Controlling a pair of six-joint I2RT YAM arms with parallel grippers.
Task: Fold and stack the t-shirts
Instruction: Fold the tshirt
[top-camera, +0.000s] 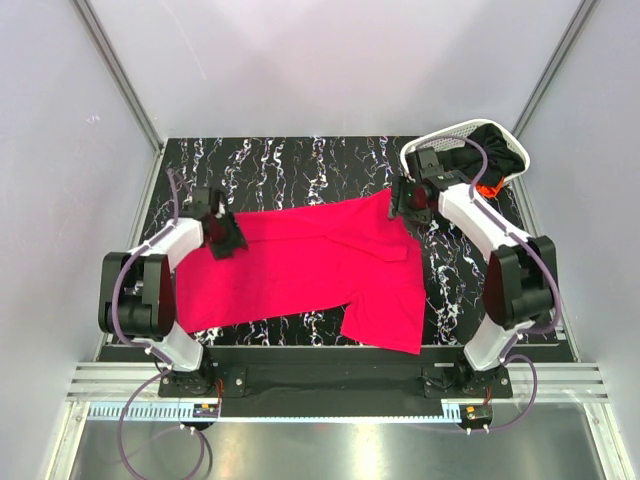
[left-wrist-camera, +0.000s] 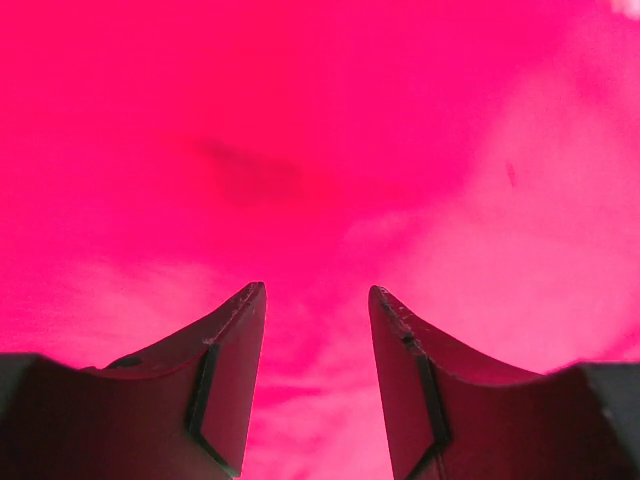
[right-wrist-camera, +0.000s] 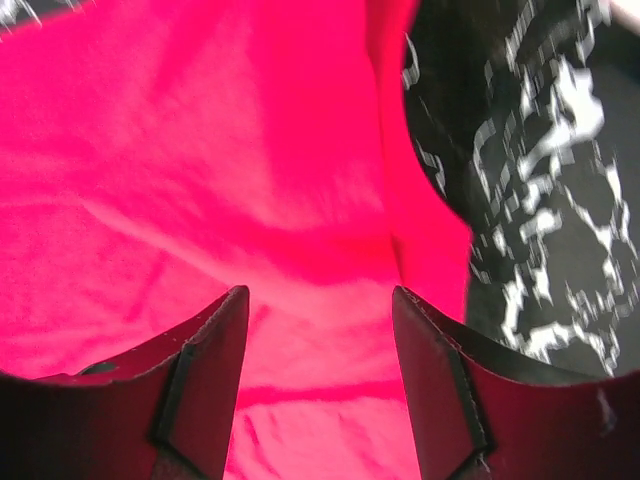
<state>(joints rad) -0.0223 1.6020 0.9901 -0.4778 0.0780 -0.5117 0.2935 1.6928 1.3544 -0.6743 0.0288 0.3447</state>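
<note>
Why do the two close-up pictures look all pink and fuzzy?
Left wrist: the camera is so close that the red t-shirt fills the frame, soft and smeared, with one darker patch. Right wrist: the shirt and the marbled table are blurred, and the right gripper looks pink-tinted. Top external: sharp and evenly lit.

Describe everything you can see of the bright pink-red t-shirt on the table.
The pinkish-red t-shirt is soft plain cloth, spread mostly flat and slightly wrinkled across the black marbled table, one part reaching toward the near right edge. The left gripper and right gripper hover at its left and right ends, jaws open, gripping nothing.
</note>
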